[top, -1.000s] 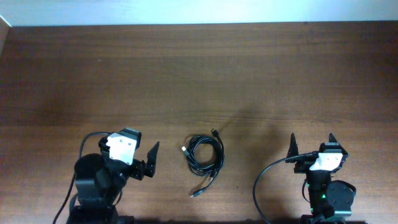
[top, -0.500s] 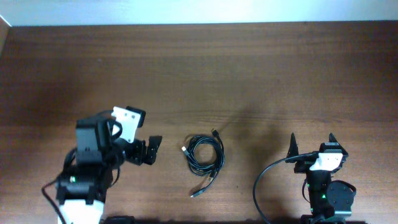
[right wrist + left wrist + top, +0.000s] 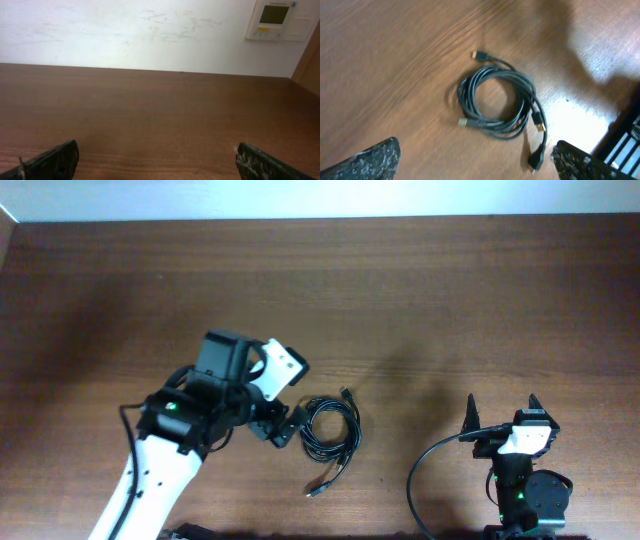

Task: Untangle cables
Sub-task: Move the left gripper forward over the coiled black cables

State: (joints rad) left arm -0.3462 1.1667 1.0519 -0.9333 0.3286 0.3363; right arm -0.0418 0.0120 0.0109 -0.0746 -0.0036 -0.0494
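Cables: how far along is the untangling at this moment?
Done: nothing visible; the cables lie in one coiled bundle on the table, plugs sticking out. In hand: the left gripper hangs open close to the bundle, not touching it; the right gripper sits open off to the side. Left: gripping, pulling the loops apart and separating every cable.

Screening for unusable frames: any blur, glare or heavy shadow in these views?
Left wrist: cables smeared and soft, glare patch on the table beside a dark shadow. Overhead: sharp, evenly lit, one faint shadow. Right wrist: clear, no glare.
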